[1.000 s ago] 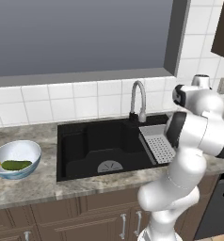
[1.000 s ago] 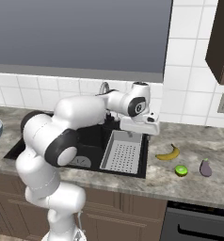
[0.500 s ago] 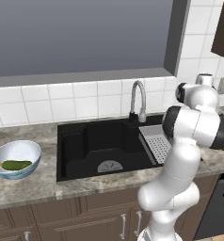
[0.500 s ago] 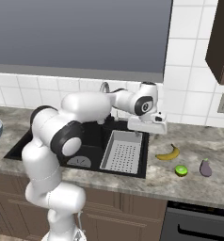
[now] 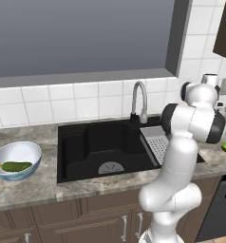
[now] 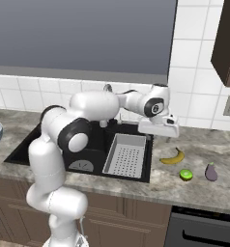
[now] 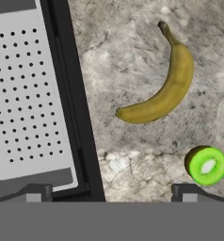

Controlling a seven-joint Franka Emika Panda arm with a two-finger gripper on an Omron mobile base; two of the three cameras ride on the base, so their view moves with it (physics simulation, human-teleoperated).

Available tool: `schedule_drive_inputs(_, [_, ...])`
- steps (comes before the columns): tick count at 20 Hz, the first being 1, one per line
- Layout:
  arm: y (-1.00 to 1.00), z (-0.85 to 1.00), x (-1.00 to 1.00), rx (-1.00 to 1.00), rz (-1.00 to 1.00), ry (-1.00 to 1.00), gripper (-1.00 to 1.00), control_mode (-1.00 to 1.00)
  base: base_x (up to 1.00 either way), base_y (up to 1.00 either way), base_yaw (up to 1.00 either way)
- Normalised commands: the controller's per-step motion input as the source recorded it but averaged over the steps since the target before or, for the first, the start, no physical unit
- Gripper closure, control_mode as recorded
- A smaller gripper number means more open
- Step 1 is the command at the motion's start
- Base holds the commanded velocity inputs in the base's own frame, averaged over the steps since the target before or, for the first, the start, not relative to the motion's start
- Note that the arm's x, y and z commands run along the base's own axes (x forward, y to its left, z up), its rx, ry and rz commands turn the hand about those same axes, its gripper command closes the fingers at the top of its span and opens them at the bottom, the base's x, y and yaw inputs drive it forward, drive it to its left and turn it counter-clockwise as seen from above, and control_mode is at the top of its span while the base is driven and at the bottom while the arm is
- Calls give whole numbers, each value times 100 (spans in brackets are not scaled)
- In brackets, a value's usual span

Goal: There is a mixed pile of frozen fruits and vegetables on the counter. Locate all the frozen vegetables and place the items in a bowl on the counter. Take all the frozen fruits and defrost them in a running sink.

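Observation:
My gripper (image 6: 159, 134) hangs open and empty above the right rim of the sink (image 6: 88, 144). Its fingertips (image 7: 34, 194) stand wide apart over the rim and the counter (image 7: 132, 141). A small curved yellow banana (image 7: 163, 94) lies on the counter just right of the gripper (image 7: 109, 195). The round bright green kiwi half (image 7: 206, 164) sits beside it, and the grey-purple eggplant (image 6: 211, 171) lies further right. The banana (image 6: 173, 157) and kiwi (image 6: 186, 174) lie apart. At the far left, the pale blue bowl (image 5: 24, 151) holds the dark green cucumber (image 5: 16, 166).
A grey perforated tray (image 6: 126, 153) fills the right part of the black sink (image 5: 105, 147), and the chrome faucet (image 5: 139, 99) curves over its back edge. No water shows at the faucet. A dark appliance front (image 6: 204, 231) sits under the counter at the right.
The arm has swung right and slightly down, carrying the open gripper from above the sink tray to the sink's right rim near the banana. The fruits, eggplant and bowl have not moved.

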Motion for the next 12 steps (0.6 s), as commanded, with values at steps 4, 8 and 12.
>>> schedule_drive_inputs(4, [-26,-8,7,0,0,1,-100,-100,0,0,0])
schedule_drive_inputs(8, [-24,-9,7,0,0,1,-100,-100,0,0,0])
schedule_drive_inputs(12, [-23,-7,6,0,0,0,-100,-100,0,0,0])
